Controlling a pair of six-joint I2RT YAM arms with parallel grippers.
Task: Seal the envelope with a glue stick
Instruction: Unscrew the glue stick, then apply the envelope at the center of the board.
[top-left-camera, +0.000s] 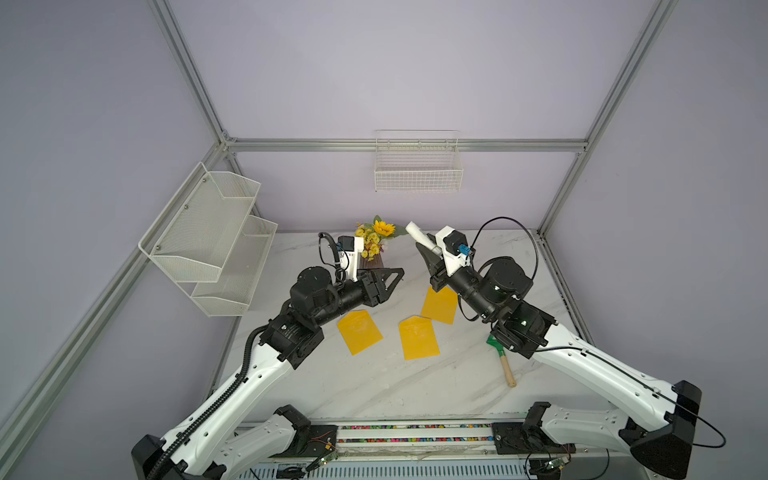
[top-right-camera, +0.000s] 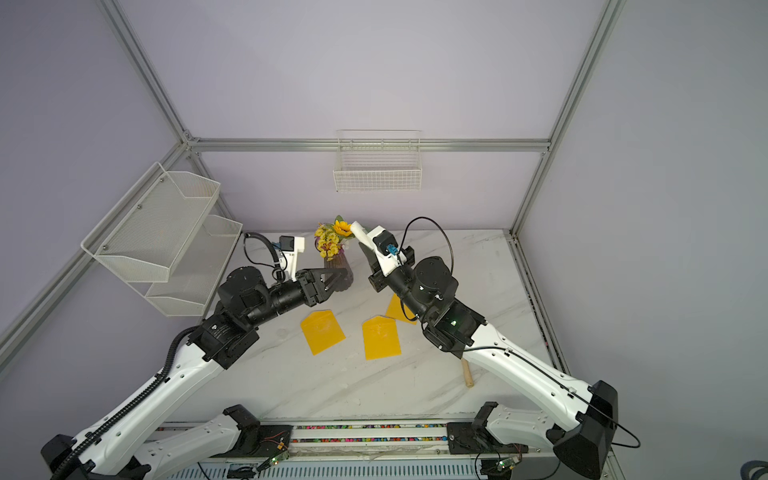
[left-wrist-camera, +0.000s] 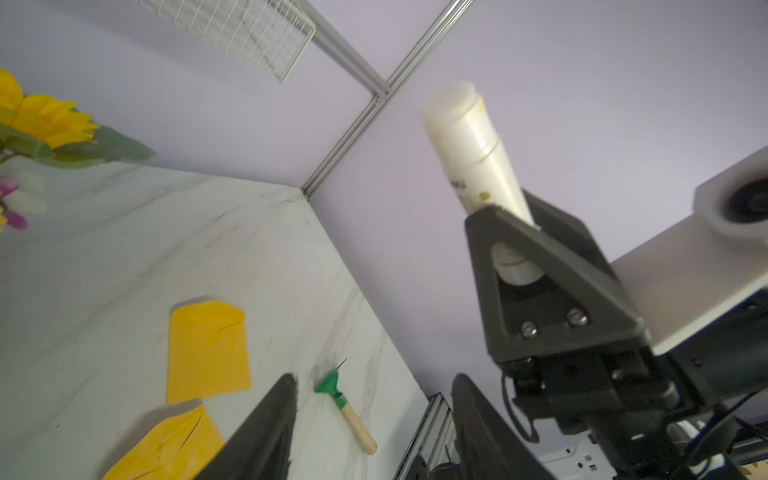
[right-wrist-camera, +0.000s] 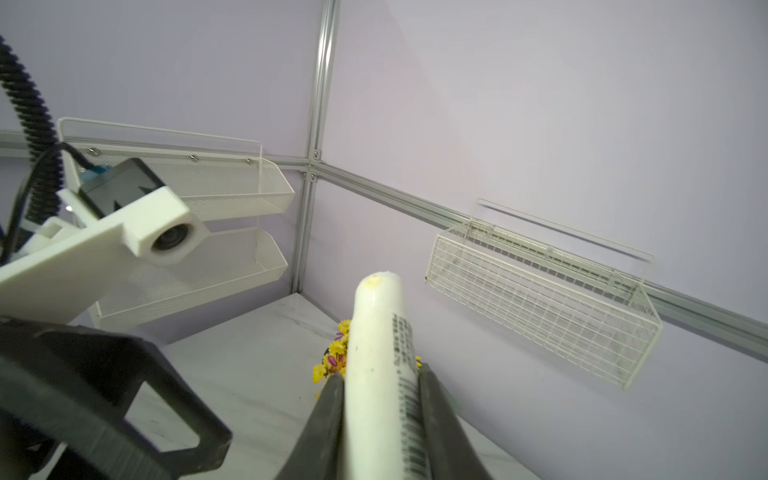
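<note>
Yellow paper envelopes, three of them, lie flat on the white marble worktop (top-left-camera: 374, 386). We mark a left envelope (top-left-camera: 359, 332), a middle envelope (top-left-camera: 418, 337) and a right envelope (top-left-camera: 439, 304), the last partly hidden under the right arm.

We see the white plastic glue stick (top-left-camera: 417, 235) with a dark-printed label up in the air, well above the worktop and the envelopes. The right hand (top-left-camera: 428, 254) is clamped on its lower part. Its rounded end points up toward the back wall (yellowish smear on the tip in the right wrist view). In both top views that end sits near the bunch of yellow flowers (top-left-camera: 376, 235) at the back of the worktop.

The left hand (left-wrist-camera: 376, 382) is released, jaws apart with nothing between them. It is raised near the right hand and faces the stick.

A green rake with a wooden handle (top-left-camera: 505, 365) lies on the worktop by the right arm. A white wire basket (top-left-camera: 417, 172) hangs on the back wall and a white mesh two-tier shelf (top-left-camera: 216, 232) on the left wall.
</note>
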